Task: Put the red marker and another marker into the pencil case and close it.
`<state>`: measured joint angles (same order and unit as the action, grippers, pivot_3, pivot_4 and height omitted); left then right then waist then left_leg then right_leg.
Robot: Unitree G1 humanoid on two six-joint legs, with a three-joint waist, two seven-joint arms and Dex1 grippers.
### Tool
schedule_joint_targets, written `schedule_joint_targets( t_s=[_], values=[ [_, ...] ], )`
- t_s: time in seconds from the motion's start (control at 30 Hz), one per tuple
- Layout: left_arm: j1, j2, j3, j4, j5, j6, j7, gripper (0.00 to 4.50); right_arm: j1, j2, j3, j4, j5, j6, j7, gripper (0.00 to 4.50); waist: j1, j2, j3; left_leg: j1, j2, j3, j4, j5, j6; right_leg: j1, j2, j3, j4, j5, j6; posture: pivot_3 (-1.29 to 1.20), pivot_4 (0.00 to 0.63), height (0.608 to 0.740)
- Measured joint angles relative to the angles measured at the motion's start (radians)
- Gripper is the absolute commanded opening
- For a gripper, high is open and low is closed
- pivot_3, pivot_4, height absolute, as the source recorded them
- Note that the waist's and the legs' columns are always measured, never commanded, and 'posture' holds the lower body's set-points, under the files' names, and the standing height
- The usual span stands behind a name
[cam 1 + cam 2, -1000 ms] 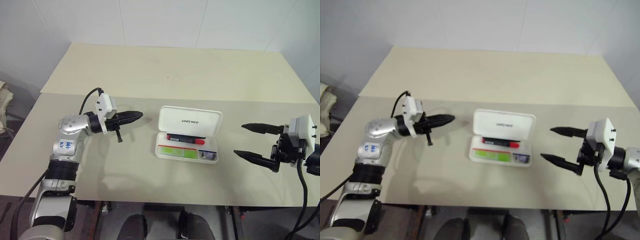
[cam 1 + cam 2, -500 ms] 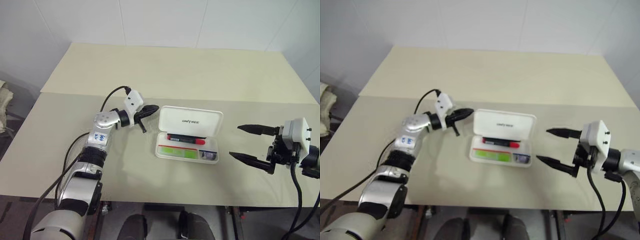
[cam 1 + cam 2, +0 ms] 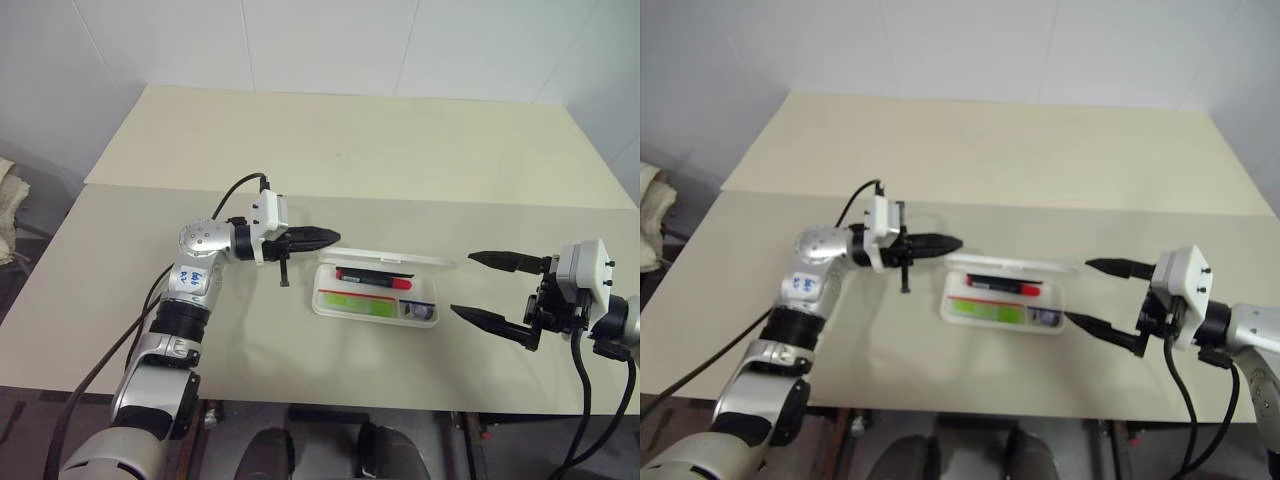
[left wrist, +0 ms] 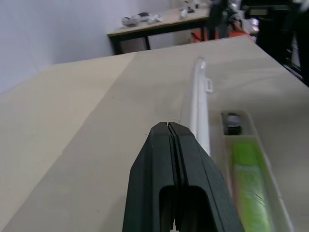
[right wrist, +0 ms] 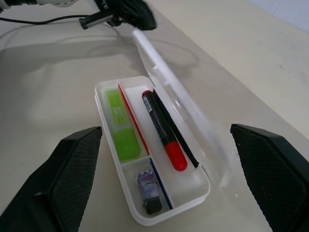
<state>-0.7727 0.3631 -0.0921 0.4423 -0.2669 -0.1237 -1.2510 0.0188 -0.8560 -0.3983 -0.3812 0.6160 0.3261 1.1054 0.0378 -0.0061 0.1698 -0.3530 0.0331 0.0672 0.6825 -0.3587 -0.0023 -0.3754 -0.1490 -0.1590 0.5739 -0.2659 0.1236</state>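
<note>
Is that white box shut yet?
Not yet. The pencil case lid stands partly lowered, and the red marker and green marker show inside.

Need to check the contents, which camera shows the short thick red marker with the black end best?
The right wrist view: the red marker lies large and unobstructed in the white hinged pencil case. Both eye views show it small, under the lowering lid; the left wrist view hides it behind the lid.

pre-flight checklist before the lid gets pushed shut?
1. Red marker inside the pencil case: ok.
2. Green marker inside: ok.
3. Nothing sticking up past the tray rim: ok from the right wrist view.
4. Lid closed: not ok, half lowered.
5. Left gripper shut, tip at the lid's corner: ok; contact cannot tell.
6. Right gripper open, clear of the case: ok.
</note>
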Motion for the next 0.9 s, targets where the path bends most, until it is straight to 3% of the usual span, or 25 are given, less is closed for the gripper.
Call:
schedule_joint_targets(
  t_s=[0.33, 0.9],
  values=[
    [0.000, -0.013, -0.162, 0.012, 0.160, -0.039, -0.003, 0.04, 0.008, 0.008, -0.001, -0.049, 0.006, 0.003, -0.036, 4.50, 0.011, 0.000, 0.000, 0.000, 0.000, 0.000, 0.000, 0.000, 0.000, 0.000, 0.000, 0.000, 0.000, 0.000, 0.000, 0.00, 0.150, 0.740],
    [-0.006, -0.037, -0.257, -0.022, 0.259, 0.079, 0.078, 0.04, 0.090, 0.064, -0.004, -0.151, 0.015, 0.004, -0.138, 4.50, 0.013, -0.001, -0.001, 0.001, 0.000, -0.001, 0.000, 0.000, 0.001, 0.001, 0.000, 0.000, 0.001, 0.000, 0.000, 0.00, 0.150, 0.740]
  ],
)
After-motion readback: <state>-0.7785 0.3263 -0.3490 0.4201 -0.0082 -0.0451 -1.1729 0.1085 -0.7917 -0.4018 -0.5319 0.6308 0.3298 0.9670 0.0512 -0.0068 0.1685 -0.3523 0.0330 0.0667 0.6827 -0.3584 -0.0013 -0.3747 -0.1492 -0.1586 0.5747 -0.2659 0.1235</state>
